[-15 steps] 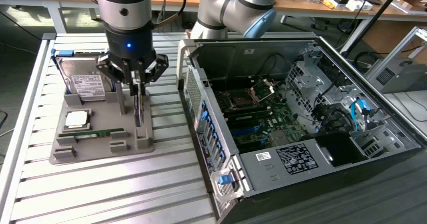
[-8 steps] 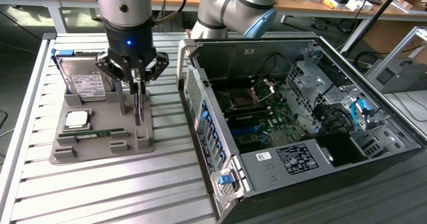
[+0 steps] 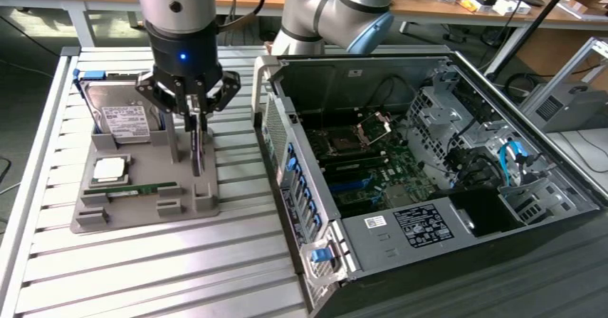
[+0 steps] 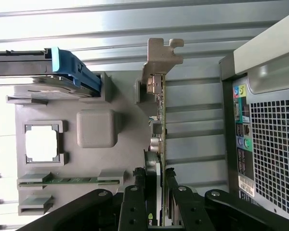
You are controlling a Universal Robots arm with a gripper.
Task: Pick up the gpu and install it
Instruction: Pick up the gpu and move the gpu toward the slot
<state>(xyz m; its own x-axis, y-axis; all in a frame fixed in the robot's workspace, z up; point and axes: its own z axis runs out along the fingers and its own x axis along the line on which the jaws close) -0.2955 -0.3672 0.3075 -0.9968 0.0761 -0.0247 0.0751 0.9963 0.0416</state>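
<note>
Closest to me lies the open computer case (image 3: 428,190), on its side with the motherboard (image 3: 375,179) facing up. Its perforated rear panel is turned toward the grey parts tray (image 3: 142,213) at the exterior view's left. Both rest on a slatted metal table (image 3: 190,268).

The arm's gripper (image 3: 195,127) hangs straight down over the side of the tray nearest the case, a blue light glowing on its body. Its two black fingers (image 4: 173,197) are clamped on the gpu (image 3: 196,154), one on each flat face, gripping the card's upper edge. The gpu stands upright on edge, with its lower edge down among the tray's slotted posts. I cannot tell whether it is seated in them or just clear of them. In the wrist view the card runs edge-on away from the fingers, and its silvery bracket (image 4: 161,57) sits at the far end beside a grey post of the tray.

Elsewhere on the tray, the hard drive (image 3: 124,115) with its white label stands propped in a blue-edged carrier at the back. A square processor (image 3: 109,168) lies flat in its pocket, and the green memory stick (image 3: 133,188) rests in clips just in front of it. All three are apart from the gripper. The case's coloured rear ports (image 4: 242,130) sit near the tray's edge. A cluttered workbench (image 3: 456,8) runs along behind the table.
</note>
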